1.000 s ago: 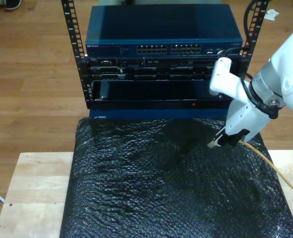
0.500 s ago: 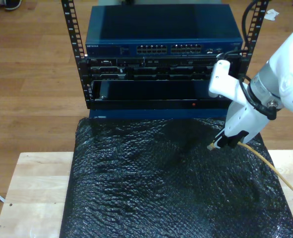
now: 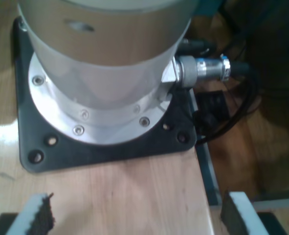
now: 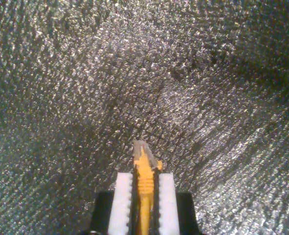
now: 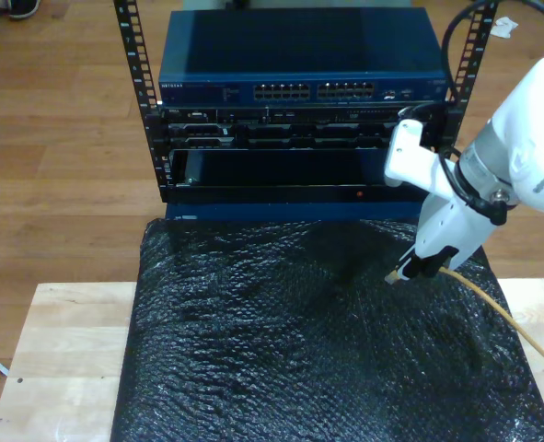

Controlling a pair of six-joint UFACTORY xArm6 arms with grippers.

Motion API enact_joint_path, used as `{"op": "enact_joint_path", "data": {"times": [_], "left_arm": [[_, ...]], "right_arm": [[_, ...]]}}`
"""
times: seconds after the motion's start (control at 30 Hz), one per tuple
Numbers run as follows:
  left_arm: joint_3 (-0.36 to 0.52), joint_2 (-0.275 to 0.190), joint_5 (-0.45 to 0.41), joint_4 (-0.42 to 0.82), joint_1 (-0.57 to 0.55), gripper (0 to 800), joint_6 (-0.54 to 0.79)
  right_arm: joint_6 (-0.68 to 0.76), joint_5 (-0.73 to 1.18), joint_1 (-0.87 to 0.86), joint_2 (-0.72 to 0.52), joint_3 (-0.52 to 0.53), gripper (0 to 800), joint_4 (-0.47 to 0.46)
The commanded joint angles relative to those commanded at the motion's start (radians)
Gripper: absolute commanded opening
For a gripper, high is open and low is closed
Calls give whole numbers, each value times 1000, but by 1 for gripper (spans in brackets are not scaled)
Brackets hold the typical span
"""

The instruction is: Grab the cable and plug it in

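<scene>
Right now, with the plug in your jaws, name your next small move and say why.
Probably carry the cable up and toward the blue switch at the top of the rack. My second gripper is shut on the cable just behind its clear plug, which juts past the pads over the black bubble wrap, well short of the port row.

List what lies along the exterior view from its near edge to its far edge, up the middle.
Black bubble-wrap sheet → rack's open dark bay → row of server units → blue network switch → wooden floor beyond.
</scene>
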Motion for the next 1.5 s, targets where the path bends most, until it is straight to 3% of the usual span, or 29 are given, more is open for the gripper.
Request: {"op": "enact_joint_path", "data": {"times": [0.23, 0.4, 0.67, 1.17, 1.37, 1.5], "left_arm": [[54, -37, -101, -14, 41, 798, 60], [140, -37, -216, -18, 49, 800, 86], [201, -29, -351, -21, 66, 800, 83], [199, -11, -358, -34, 66, 800, 86], [199, -11, -358, -34, 68, 800, 86], [199, -11, -358, -34, 66, 800, 86]], "right_arm": [[-5, -32, 0, 23, -12, 2, -5], [-3, -32, 0, 32, -18, 2, -25], [-6, -34, 0, 34, -15, 2, -28], [2, -132, 23, 34, -43, 2, -124], [2, -281, 32, 60, -8, 2, -209], [0, -358, 32, 86, 5, 2, -215]]}}
